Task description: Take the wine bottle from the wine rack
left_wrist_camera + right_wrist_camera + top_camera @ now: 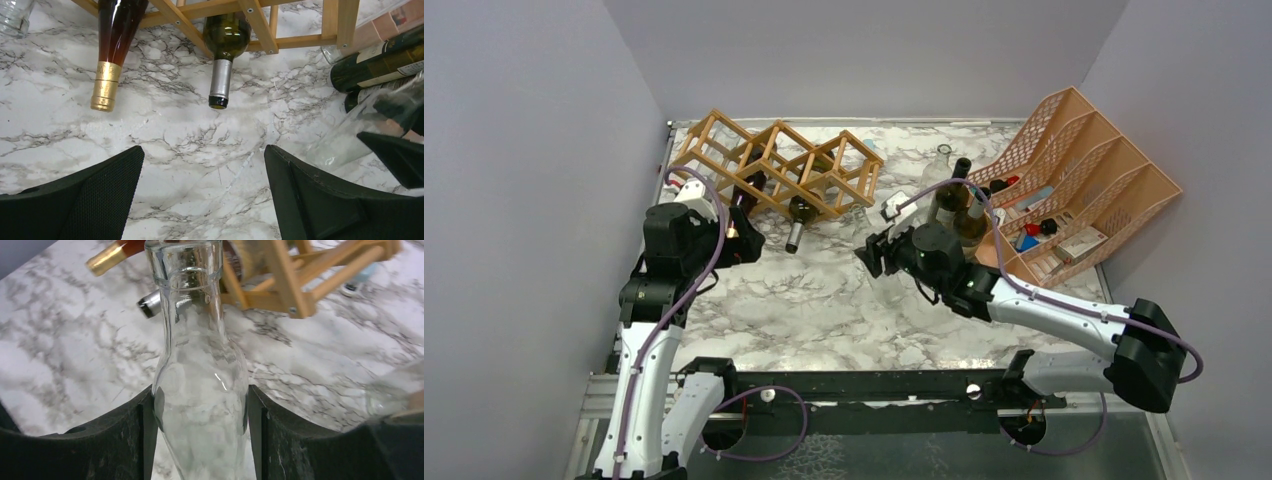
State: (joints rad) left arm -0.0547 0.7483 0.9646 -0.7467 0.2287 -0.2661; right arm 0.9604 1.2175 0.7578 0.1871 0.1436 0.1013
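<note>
The left fingers stand wide apart with nothing between them, only bare marble bench in the gap. Straight ahead of their tips, a little beyond, the dark green bottle pokes its silver-capped neck out of the wine rack, mouth toward the fingers and clear of them. Ahead and off to the left of the tips, the amber bottle hangs its gold-foiled neck out of the neighbouring cell, also untouched. Both bottles lie with their bodies inside the wooden lattice and only their necks outside it. From above, the rack sits at the far left of the bench, just beyond the left fingers.

The right fingers are clamped on a clear glass bottle, one pad on each side of its body below the shoulder. Its neck and open mouth point away from them toward the rack. The corner of the rack lies beyond the bottle's mouth and to the right of it, and the two capped necks show past the mouth to the left. In the left wrist view this clear bottle appears low to the right of the left fingers.

Behind the right fingers in the overhead view, several dark bottles stand upright just beside the peach mesh organizer, which leans at the far right of the bench.
</note>
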